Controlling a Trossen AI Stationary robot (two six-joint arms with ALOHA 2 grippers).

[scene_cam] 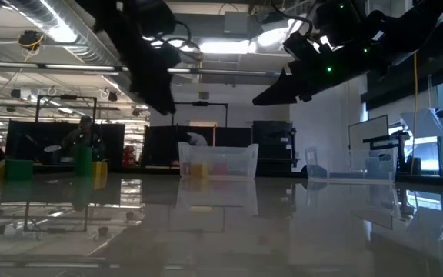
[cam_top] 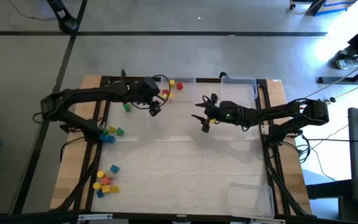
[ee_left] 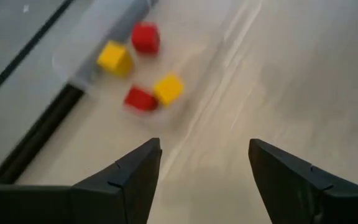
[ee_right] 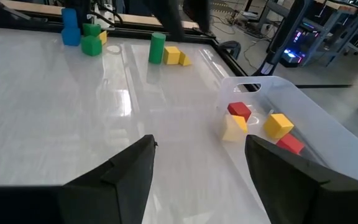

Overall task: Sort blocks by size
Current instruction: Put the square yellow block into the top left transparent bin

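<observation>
Two red and two yellow blocks [ee_left: 143,73] lie in a clear tray [ee_left: 89,37] at the table's far edge [cam_top: 173,87]. My left gripper [cam_top: 155,108] hangs open above the table just short of them, with nothing between its fingers [ee_left: 204,162]. A green block [cam_top: 127,107] stands on the table under the left arm. More blocks lie at the left edge [cam_top: 109,133] and near left [cam_top: 105,180]. My right gripper [cam_top: 204,122] is open and empty above the table's middle [ee_right: 199,155].
A second clear tray [cam_top: 240,84] stands at the far right and a third [cam_top: 251,199] at the near right corner. A green cylinder [ee_right: 157,48] and yellow blocks [ee_right: 174,56] show beyond the right gripper. The table's middle [cam_top: 179,162] is bare.
</observation>
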